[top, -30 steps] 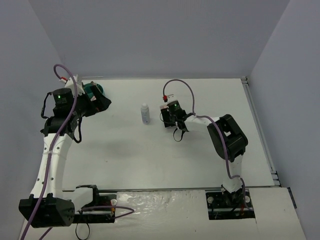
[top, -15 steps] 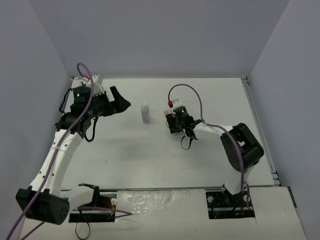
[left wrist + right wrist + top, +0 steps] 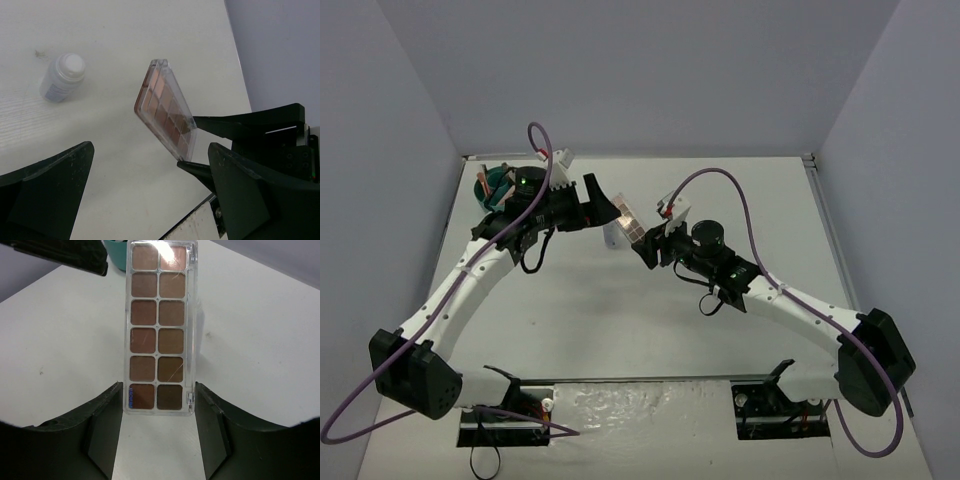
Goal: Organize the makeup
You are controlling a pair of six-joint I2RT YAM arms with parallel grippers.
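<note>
A pinkish-brown palette [image 3: 159, 325] in a clear case stands on end in the air, with my right gripper [image 3: 158, 386] shut on its lower end. From above, the palette [image 3: 625, 224] hangs over the table's middle, with the right gripper [image 3: 645, 245] just to its right. My left gripper [image 3: 603, 205] stands wide open just left of it. In the left wrist view the palette [image 3: 167, 115] tilts beyond the open left gripper [image 3: 150, 147] without touching either finger. A white bottle [image 3: 62, 77] stands on the table beneath, largely hidden from above [image 3: 612, 240].
The round teal tub [image 3: 498, 183] sits at the back left, behind the left arm, and its rim [image 3: 116, 255] shows past the palette in the right wrist view. The white table [image 3: 740, 200] ends at grey walls on three sides.
The right arm has stretched left and upward, bringing the palette over the bottle. The left arm has swung right from the tub, and its open gripper now faces the palette.
</note>
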